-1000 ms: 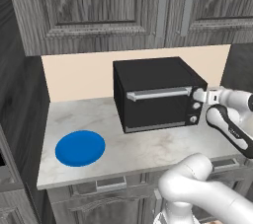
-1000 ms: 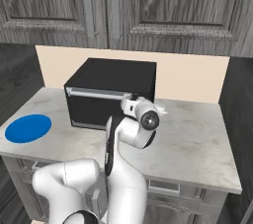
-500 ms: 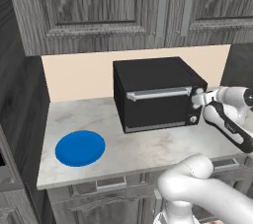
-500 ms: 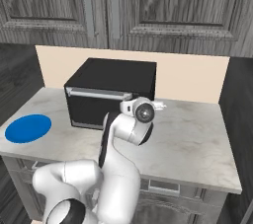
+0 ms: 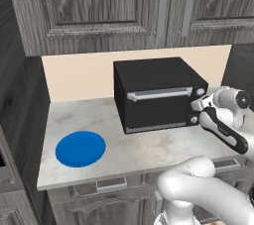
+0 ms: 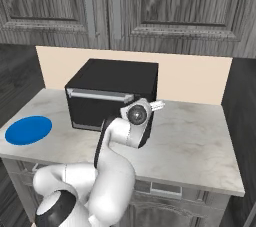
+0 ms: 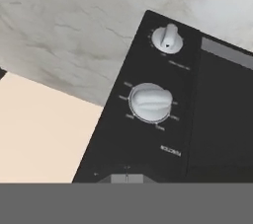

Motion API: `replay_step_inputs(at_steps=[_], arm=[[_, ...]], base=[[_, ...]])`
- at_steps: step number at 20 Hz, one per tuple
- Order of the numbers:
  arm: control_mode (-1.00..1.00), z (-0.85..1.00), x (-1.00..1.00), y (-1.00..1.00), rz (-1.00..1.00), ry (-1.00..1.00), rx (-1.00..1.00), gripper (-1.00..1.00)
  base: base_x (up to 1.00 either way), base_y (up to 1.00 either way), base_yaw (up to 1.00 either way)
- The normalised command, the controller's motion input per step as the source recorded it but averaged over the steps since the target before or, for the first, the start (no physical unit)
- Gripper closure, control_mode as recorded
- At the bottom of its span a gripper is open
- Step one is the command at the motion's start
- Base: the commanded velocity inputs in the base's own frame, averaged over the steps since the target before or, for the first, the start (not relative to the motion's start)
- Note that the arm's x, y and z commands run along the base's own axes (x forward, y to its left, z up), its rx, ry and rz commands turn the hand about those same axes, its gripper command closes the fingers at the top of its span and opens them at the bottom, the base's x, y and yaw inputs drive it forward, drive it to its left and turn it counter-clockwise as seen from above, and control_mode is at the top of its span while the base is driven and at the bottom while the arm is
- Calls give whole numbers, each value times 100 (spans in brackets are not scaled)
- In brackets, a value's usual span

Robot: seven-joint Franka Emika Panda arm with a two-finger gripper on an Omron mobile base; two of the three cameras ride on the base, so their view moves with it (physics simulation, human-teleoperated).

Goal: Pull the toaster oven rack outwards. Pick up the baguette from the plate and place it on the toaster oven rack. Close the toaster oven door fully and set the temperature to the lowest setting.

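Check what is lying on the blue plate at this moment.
Nothing lies on the plate; its whole blue face is bare. The toaster oven door is shut, so the inside of the toaster oven is hidden.

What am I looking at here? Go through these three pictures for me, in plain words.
This is a computer-rendered kitchen with a white robot arm on a base that can drive. Two pictures come from cameras on that base, behind the arm to its left and right, both looking over the same counter. The third comes from a camera on the hand itself, looking along its fingers. On the counter stand a black oven, its door closed, and a bare blue plate. The hand is at the oven's right side, by the knobs that the hand camera sees close up. The fingers are shut and hold nothing loose; whether they touch a knob, I cannot tell.
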Motion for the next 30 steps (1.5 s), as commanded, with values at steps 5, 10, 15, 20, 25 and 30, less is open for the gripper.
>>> replay_step_inputs(at_steps=[5,10,15,20,25,30], arm=[[-100,-12,0,0,0,0,-25,100],[-100,-16,0,0,1,-3,-23,100],[-100,2,0,-2,0,-2,-8,100],[-100,32,-7,-8,0,-5,12,100],[-100,83,-29,-13,0,-2,8,100],[-100,76,-35,-24,0,0,13,100]], base=[[0,0,0],[0,0,0],[0,0,0],[0,0,0],[0,0,0],[0,0,0]])
